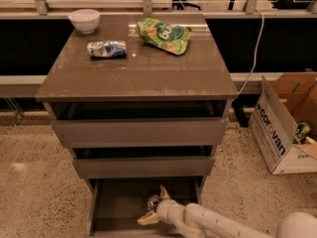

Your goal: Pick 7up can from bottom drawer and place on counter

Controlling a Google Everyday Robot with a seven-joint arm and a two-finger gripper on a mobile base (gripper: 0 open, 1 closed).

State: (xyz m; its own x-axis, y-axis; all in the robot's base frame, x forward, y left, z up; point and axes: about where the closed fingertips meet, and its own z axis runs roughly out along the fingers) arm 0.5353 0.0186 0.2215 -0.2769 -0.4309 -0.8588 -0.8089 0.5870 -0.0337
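7up can (154,200) in bottom drawer (116,209), claw (155,207) spread astride it (2 upper drawers (141,132) overhang).

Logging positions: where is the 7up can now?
The 7up can stands in the bottom drawer, between the fingers of the open claw, low centre of camera view.

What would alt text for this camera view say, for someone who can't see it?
A robot arm's open pincer reaches into the open bottom drawer of a three-drawer cabinet, its fingers either side of a small upright 7up can. On the counter above sit a white bowl, a crushed can and a green snack bag.
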